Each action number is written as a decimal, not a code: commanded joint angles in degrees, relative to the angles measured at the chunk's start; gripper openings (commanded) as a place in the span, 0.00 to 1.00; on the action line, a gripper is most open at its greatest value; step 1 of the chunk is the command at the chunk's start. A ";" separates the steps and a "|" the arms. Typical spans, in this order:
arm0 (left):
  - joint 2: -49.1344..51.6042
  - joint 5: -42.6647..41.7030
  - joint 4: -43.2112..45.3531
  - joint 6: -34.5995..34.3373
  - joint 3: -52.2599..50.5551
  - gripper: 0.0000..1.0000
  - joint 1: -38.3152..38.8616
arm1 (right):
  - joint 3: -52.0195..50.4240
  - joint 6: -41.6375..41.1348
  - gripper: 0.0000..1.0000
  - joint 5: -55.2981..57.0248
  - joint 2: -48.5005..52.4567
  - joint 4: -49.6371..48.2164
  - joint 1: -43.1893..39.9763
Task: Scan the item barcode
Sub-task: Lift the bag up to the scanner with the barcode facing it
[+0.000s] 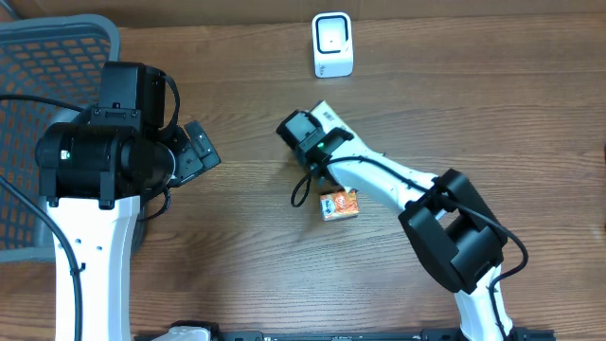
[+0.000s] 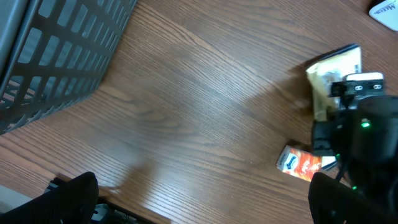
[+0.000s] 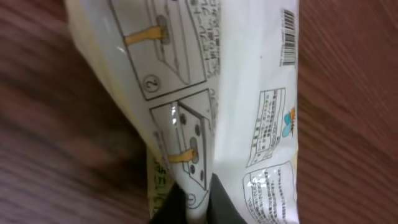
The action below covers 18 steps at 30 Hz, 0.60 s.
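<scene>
The item is a white and yellow printed packet [image 3: 236, 93] with its barcode [image 3: 288, 37] at the top right corner of the right wrist view. My right gripper [image 3: 198, 202] is shut on a pinched fold of the packet's lower edge. From overhead the packet [image 1: 328, 116] shows as a white patch at the right gripper [image 1: 320, 134], a little below the white scanner [image 1: 332, 44] at the table's back. The left wrist view shows the packet [image 2: 336, 71] at far right. My left gripper [image 2: 205, 205] hangs open over bare wood at the left, holding nothing.
A small orange box [image 1: 339, 204] lies on the table just under the right arm, also seen as the orange box [image 2: 301, 163] in the left wrist view. A dark mesh basket [image 1: 38, 104] fills the far left. The table is brown wood.
</scene>
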State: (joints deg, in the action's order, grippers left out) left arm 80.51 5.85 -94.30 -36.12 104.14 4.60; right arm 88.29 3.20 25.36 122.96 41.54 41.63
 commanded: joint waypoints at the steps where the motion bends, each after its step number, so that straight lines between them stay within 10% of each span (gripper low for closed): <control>1: 0.07 0.72 0.04 -1.18 -0.22 0.99 -0.31 | -0.57 -5.88 0.04 -1.09 0.61 0.55 -1.68; 9: 0.07 0.72 0.04 -1.18 -0.22 1.00 -0.31 | 10.45 -10.99 0.04 -10.97 0.50 4.87 -3.87; 18: 0.07 0.72 0.04 -1.18 -0.22 1.00 -0.31 | 29.38 -13.70 0.04 -46.18 0.50 3.08 -14.36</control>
State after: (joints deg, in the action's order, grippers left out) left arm 80.51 5.85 -94.35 -36.12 104.14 4.60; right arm 113.86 -7.60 -4.38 124.68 46.57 31.57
